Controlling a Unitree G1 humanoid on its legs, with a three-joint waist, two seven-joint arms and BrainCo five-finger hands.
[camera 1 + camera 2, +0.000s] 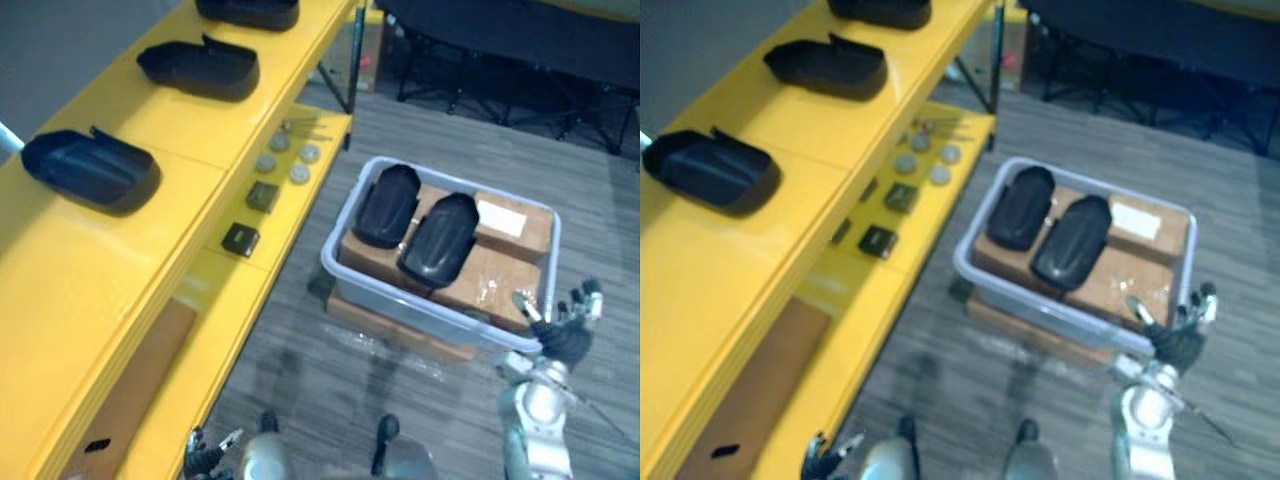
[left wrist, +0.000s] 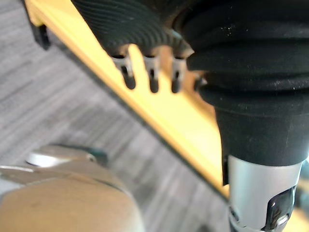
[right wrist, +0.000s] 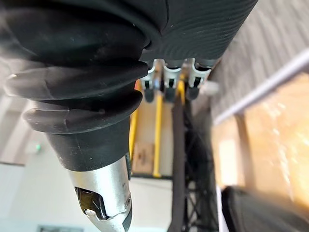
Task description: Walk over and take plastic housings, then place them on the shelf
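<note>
Two black plastic housings (image 1: 387,205) (image 1: 440,238) lie side by side on cardboard boxes inside a pale grey bin (image 1: 341,222) on the floor. Three more black housings (image 1: 90,170) (image 1: 200,68) (image 1: 248,12) rest in a row on top of the yellow shelf (image 1: 60,280). My right hand (image 1: 565,328) hovers at the bin's near right corner, fingers spread and open, holding nothing. Low beside the shelf's front edge hangs my left hand (image 1: 205,452), its fingers (image 2: 128,77) relaxed and empty.
On the shelf's lower level lie small black blocks (image 1: 240,239) (image 1: 262,195), grey discs (image 1: 283,160) and a brown cardboard sheet (image 1: 140,385). Black folding frames (image 1: 500,60) stand behind the bin. Grey carpet (image 1: 300,380) lies between shelf and bin.
</note>
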